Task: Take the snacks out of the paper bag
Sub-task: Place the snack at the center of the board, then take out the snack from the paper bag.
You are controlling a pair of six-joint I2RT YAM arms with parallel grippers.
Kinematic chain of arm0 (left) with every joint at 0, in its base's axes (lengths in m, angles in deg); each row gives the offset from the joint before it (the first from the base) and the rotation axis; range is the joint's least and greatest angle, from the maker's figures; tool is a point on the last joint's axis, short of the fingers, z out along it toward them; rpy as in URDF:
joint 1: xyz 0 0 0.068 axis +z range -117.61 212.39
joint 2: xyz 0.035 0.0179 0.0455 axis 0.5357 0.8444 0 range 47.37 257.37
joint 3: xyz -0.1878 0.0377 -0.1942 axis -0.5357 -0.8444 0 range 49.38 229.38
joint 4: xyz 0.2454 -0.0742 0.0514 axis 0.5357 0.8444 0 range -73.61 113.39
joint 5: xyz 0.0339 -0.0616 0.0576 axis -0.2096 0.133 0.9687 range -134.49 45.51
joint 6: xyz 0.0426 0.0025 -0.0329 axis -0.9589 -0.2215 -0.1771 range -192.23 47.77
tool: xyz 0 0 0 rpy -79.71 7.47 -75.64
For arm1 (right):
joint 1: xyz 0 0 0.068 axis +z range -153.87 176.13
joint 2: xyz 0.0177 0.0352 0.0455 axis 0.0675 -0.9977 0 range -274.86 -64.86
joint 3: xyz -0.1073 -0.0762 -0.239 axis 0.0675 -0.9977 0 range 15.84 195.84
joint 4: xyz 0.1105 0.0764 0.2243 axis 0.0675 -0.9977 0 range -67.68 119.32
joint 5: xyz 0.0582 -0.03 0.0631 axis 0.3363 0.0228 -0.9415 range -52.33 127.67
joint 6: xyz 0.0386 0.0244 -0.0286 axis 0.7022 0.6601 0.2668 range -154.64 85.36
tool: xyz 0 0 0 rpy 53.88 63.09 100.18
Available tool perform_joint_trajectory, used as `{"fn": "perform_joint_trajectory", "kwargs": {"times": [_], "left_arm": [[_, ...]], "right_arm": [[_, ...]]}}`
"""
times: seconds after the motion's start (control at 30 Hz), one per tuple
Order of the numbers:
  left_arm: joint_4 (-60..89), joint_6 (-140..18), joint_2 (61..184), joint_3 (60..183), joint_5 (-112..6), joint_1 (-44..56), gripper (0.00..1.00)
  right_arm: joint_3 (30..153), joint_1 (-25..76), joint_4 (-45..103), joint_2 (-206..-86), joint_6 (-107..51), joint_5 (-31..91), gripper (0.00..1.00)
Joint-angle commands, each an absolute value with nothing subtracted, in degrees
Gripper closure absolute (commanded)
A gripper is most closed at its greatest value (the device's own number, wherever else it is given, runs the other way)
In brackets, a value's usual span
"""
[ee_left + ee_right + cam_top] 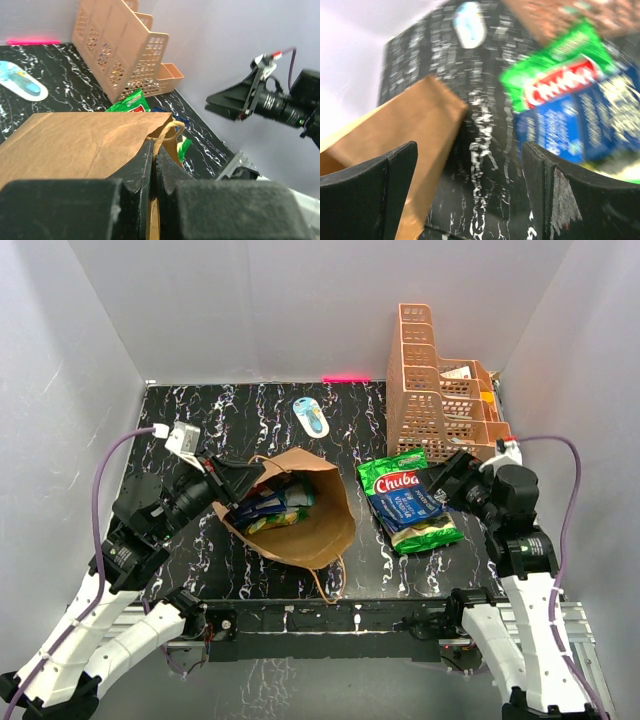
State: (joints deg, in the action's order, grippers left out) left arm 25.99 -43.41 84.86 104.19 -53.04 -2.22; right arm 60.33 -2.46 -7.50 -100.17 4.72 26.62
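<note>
Left fingers (135, 172) pinched on paper bag (75, 145) handle; right fingers (370, 185) apart, seemingly beside snacks (410, 505).

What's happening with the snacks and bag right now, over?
Left tool shut on handle of brown kraft paper bag. Right tool open, empty. Green-and-white Chuba packet out; glossy packets inside bag. Orange plastic lattice basket near right tool.
</note>
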Motion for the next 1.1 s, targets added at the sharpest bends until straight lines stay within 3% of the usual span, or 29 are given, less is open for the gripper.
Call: {"fn": "perform_joint_trajectory", "kwargs": {"times": [0.0,0.13,0.33,0.5,0.73,0.9,1.07], "left_arm": [[22.1,-45.9,84.5,103.3,-60.7,-2.1,1.0],[20.9,-45.1,85.1,101.8,-62.7,-2.2,1.0],[20.4,-44.5,85.4,101.1,-62.6,-2.2,1.0],[21.8,-44.6,85.6,102.2,-61.2,-2.1,1.0],[22.5,-44.7,86.2,104.4,-61.9,-2.1,1.0],[22.1,-45.4,86.0,105.5,-63.6,-2.2,1.0],[20.9,-45.3,85.4,105.1,-64.6,-2.2,1.0]], "right_arm": [[66.8,1.1,8.3,-102.8,-10.2,2.0,0.14],[69.6,8.4,13.0,-106.5,-12.8,-6.3,0.16],[73.1,20.7,9.4,-109.1,-25.3,-6.0,0.15],[73.9,34.2,10.2,-112.9,-32.2,3.7,0.16],[73.8,61.2,14.8,-120.5,-52.3,28.9,0.15],[70.1,65.4,21.1,-124.1,-73.0,31.2,0.16],[68.1,65.4,26.0,-129.7,-83.9,37.5,0.16]]}}
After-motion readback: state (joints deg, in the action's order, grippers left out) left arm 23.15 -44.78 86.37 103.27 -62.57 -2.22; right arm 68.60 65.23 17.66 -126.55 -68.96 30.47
